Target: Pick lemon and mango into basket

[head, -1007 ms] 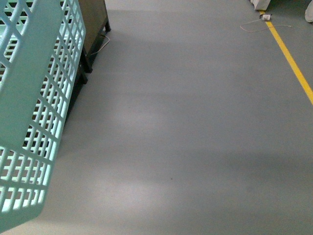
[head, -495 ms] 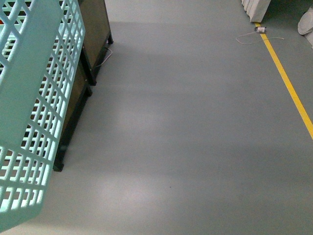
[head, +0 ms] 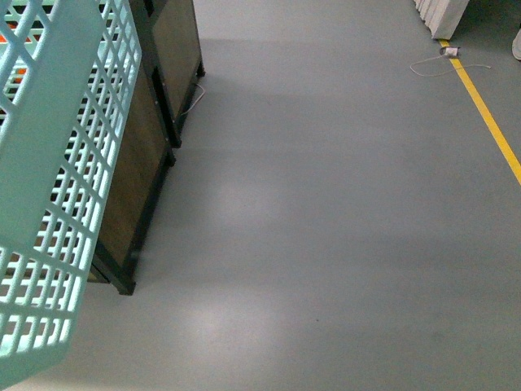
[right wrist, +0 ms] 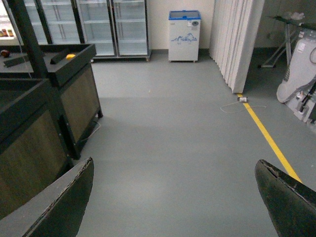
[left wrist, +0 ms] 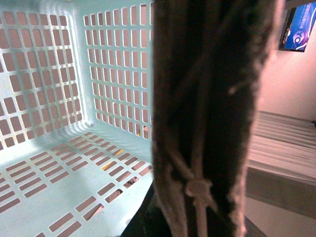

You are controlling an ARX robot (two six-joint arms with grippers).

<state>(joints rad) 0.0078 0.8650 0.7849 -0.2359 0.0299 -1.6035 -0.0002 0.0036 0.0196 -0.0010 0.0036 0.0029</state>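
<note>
1. Grey shop floor (head: 326,204) is filling the front view, bare and smooth, while glass-door fridges (right wrist: 98,24) are lining the far wall in the right wrist view.
2. Far left, the basket (head: 49,163) is hanging tilted above the floor, just beside a dark display stand (head: 155,138). It is showing light teal plastic with slotted grid sides.
3. From the left wrist, the basket's base is looking empty, with no fruit lying in it. The brown handle (left wrist: 207,98) is crowding the lens, with raised brown ribs on it.
4. The left gripper is hiding behind that handle, but the hanging basket shows that it is clamping.
5. Handling call: the basket is looking light and stiff but free to swing, so the handle's middle is the place to hold.
6. Lemon and mango are not showing clearly. One small orange-yellow fruit (right wrist: 70,56) is sitting on the stand top, too small to name.
7. Judging ahead, both fruits are likely firm and smooth-skinned, and prone to rolling. The mango is probably the heavier one, so gripping across the middle is looking safest.
8. Moving right, the right gripper (right wrist: 174,165) is gaping wide and carrying nothing.
9. Far right, a yellow floor line (head: 488,122) is running away past a loose cable (head: 431,65).
</note>
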